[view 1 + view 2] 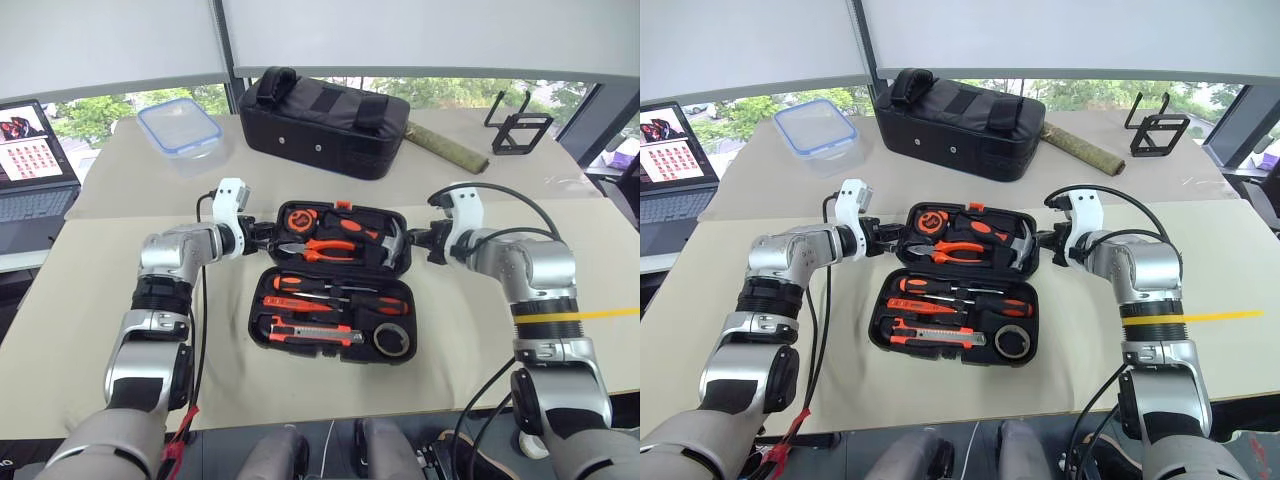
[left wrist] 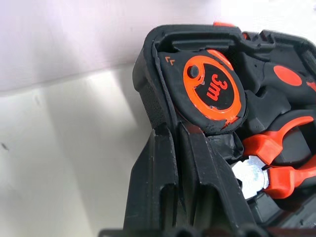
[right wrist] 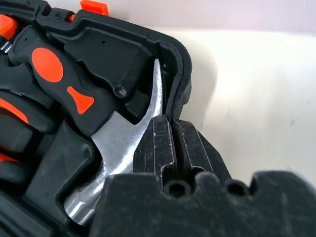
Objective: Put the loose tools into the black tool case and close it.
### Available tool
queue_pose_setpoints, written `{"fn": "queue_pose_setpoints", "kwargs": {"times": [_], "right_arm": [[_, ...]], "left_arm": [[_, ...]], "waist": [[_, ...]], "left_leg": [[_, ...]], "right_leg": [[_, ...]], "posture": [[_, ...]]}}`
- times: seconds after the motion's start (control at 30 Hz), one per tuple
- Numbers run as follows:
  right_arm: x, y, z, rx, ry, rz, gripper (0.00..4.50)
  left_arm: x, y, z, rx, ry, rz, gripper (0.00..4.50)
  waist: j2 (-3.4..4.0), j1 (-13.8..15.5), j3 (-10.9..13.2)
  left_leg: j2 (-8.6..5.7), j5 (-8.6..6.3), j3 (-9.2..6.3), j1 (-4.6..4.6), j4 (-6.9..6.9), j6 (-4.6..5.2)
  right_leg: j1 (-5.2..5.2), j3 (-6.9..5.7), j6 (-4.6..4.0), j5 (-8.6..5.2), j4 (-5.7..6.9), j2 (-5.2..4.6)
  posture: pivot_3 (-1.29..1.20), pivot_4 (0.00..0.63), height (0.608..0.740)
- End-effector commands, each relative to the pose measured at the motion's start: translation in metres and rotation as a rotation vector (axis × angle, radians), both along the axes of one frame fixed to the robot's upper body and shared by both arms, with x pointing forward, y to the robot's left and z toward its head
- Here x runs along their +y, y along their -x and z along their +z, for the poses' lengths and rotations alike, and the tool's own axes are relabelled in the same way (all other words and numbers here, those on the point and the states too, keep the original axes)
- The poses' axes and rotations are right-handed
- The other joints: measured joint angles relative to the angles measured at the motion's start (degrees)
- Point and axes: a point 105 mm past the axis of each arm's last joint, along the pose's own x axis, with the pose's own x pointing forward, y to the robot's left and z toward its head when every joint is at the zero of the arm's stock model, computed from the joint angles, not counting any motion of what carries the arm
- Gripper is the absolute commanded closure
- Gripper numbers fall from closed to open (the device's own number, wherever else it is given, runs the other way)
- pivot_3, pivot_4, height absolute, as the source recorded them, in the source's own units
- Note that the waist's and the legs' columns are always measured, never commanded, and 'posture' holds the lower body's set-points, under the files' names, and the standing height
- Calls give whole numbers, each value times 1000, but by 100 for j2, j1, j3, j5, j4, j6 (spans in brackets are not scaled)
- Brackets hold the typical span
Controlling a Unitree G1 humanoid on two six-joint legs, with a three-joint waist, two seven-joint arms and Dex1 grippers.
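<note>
The black tool case [image 1: 257, 325] lies open in the middle of the table. Its near half holds three slim screwdrivers [image 1: 335, 292], an orange-and-black utility knife [image 1: 312, 332] and a small dark tape roll [image 1: 392, 340], all seated in recesses. The far half holds a tape measure [image 2: 213, 89], pliers and a hammer [image 3: 118, 133]. My left gripper [image 1: 262, 236] is shut on the left rim of the far half [image 2: 148, 84]. My right gripper [image 1: 415, 240] is shut on that half's right rim [image 3: 180, 74], next to the hammer's claw.
Behind the case stands a large black fabric bag [image 1: 325, 120]. A clear plastic box with a blue rim [image 1: 180, 125] sits at the back left, an open laptop [image 1: 30, 170] at the far left. A green roll [image 1: 445, 145] and a black stand [image 1: 518, 125] lie back right.
</note>
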Motion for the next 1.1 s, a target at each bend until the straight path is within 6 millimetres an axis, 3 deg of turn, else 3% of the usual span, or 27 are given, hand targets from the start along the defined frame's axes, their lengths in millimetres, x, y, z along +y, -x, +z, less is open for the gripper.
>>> {"fn": "queue_pose_setpoints", "kwargs": {"times": [0.03,0.13,0.2,0.4,0.67,0.8,1.07,1.1], "right_arm": [[7,-15,74,-340,3,15,4500],[3,-18,91,-477,58,5,4500],[6,-14,92,-542,111,39,4500],[26,32,60,-679,169,177,4500],[31,82,37,-921,419,268,4500],[26,96,26,-950,476,289,4500],[22,141,5,-900,491,436,4500],[21,150,3,-879,485,461,4159]], "left_arm": [[-21,-8,47,-253,37,-38,4481],[-22,-9,60,-390,9,-37,4481],[-22,-6,58,-440,-23,-50,4481],[-12,29,27,-527,-121,-122,4481],[0,67,27,-632,-183,-59,4481],[11,79,26,-664,-238,-9,4481],[42,108,6,-575,-299,36,4481],[48,113,3,-554,-298,48,4142]], "waist": [[0,3,0],[0,0,0],[0,-13,0],[12,-88,-7],[17,-116,-10],[19,-70,-9],[25,-58,-13],[26,-57,-13]], "left_leg": [[-1,1,-1,-21,5,-1],[-5,3,-1,-41,9,-2],[-6,3,-1,-49,7,-2],[-6,1,-3,-57,-17,-3],[-19,-1,3,-4,-8,-3],[-7,-4,10,79,-19,-4],[15,-9,35,109,-54,-14],[18,-9,42,120,-63,-14]], "right_leg": [[-19,-1,0,1,2,-1],[-42,-13,1,4,2,-3],[-48,-18,3,5,6,-3],[-82,-20,4,5,10,1],[-53,-4,4,5,44,5],[26,13,1,3,19,36],[33,46,-9,10,-2,75],[37,55,-9,9,-3,79]], "posture": [[0,150,714],[0,150,714],[0,150,714],[0,150,714],[0,150,714],[0,150,714],[0,150,714],[0,150,714]]}}
